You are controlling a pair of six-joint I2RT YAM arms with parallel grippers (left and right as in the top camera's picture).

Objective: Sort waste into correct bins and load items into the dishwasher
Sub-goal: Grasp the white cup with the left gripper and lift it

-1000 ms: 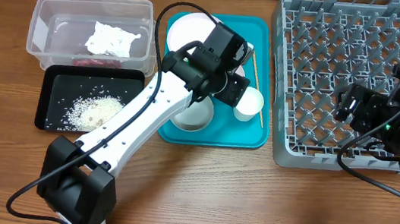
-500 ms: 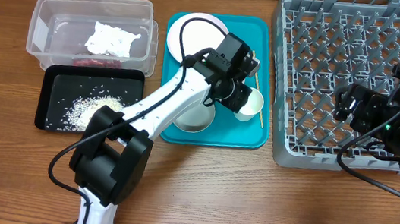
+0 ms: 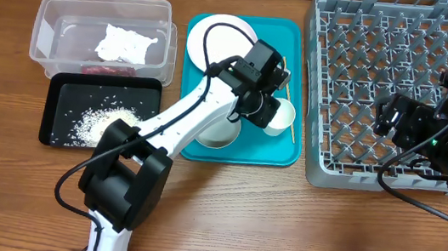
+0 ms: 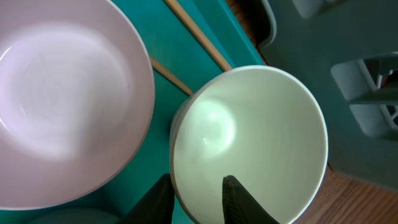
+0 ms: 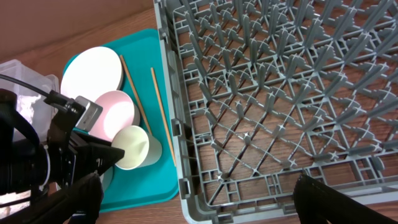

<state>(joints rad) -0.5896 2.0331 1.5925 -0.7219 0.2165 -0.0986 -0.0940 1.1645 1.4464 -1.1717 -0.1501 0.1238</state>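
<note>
My left gripper (image 3: 266, 105) is down on the teal tray (image 3: 282, 155) at the small white cup (image 3: 279, 116). In the left wrist view its fingers (image 4: 196, 194) are open and straddle the rim of the cup (image 4: 261, 124), one outside and one inside. A pink bowl (image 4: 62, 93) lies beside the cup, with two chopsticks (image 4: 196, 34) behind. The plate (image 3: 218, 37) and a second bowl (image 3: 220, 131) also sit on the tray. My right gripper (image 5: 199, 186) is open and empty over the right half of the grey dish rack (image 5: 280, 93).
The clear tub (image 3: 47, 35) at the back left holds the white tissue (image 3: 124, 43) and reddish scraps (image 3: 102, 69). The black tray (image 3: 57, 122) in front of it holds the rice (image 3: 104, 124). The dish rack (image 3: 313, 166) fills the right side.
My left arm swung its wrist to the right and settled at the cup a second ago; in the last half second it has barely moved. The right arm has not moved.
</note>
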